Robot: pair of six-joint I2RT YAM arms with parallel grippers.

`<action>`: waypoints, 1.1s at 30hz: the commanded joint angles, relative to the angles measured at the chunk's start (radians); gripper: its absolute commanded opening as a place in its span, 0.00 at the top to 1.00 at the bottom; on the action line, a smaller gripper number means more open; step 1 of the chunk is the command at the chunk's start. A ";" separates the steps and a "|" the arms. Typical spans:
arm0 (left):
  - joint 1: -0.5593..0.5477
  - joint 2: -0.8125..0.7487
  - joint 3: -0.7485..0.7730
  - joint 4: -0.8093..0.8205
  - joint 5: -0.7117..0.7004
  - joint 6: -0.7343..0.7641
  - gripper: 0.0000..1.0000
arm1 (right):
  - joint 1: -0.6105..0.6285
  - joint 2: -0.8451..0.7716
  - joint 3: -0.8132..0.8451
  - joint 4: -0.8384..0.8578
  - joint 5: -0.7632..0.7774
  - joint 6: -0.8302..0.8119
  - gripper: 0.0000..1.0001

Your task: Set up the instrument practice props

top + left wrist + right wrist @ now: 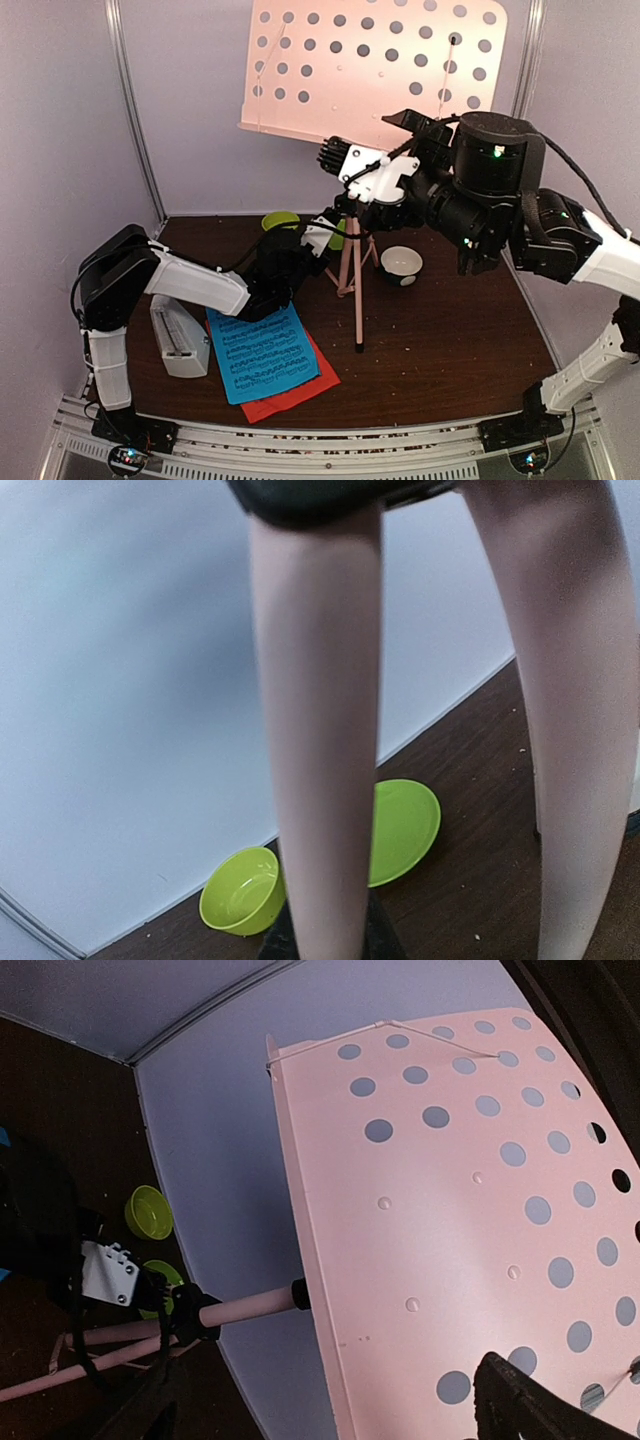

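Two grippers are sitting at the stand point(375, 70), which is standing upright behind the pages point(262, 352): left gripper point(322, 235) is clamping narrowly on its tripod; right gripper point(405, 130) is hanging wide open by its panel's lower edge.

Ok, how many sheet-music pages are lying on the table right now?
2. The blue page lies just right of the metronome; the red page lies under it, only its near and right edges showing. Others could be hidden beneath.
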State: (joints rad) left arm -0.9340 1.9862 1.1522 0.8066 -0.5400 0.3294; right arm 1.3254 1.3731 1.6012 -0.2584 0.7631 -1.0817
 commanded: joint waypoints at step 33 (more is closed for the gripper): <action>0.002 -0.194 -0.101 -0.258 0.162 -0.044 0.49 | -0.002 -0.221 -0.664 -0.019 -0.178 1.356 0.07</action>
State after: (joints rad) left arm -0.9352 1.8610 1.0828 0.5724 -0.4404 0.3164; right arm 1.3682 1.1614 0.9977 -0.3454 0.6037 0.1486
